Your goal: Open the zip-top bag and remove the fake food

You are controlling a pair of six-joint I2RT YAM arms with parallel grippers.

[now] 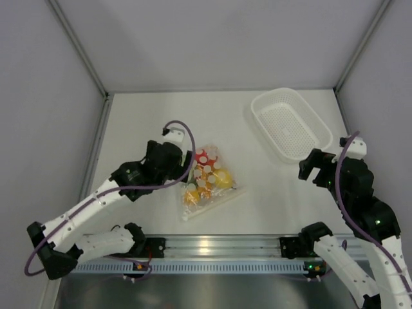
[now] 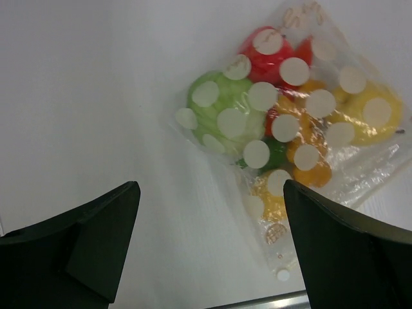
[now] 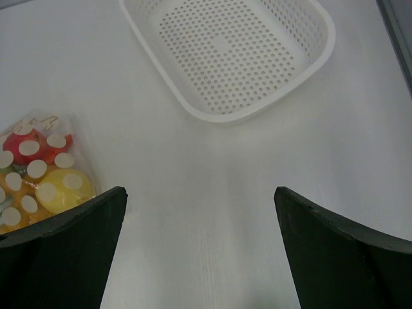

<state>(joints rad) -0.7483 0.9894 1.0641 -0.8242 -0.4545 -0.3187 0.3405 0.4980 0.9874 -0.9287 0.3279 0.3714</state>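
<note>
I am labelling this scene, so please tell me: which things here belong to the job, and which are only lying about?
For the job: zip-top bag; fake food, inside the bag.
Lying about: white perforated basket, nothing in it.

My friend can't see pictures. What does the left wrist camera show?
A clear zip-top bag with white dots lies on a white table, packed with colourful fake food. The left gripper hangs wide open near it, holding nothing.
</note>
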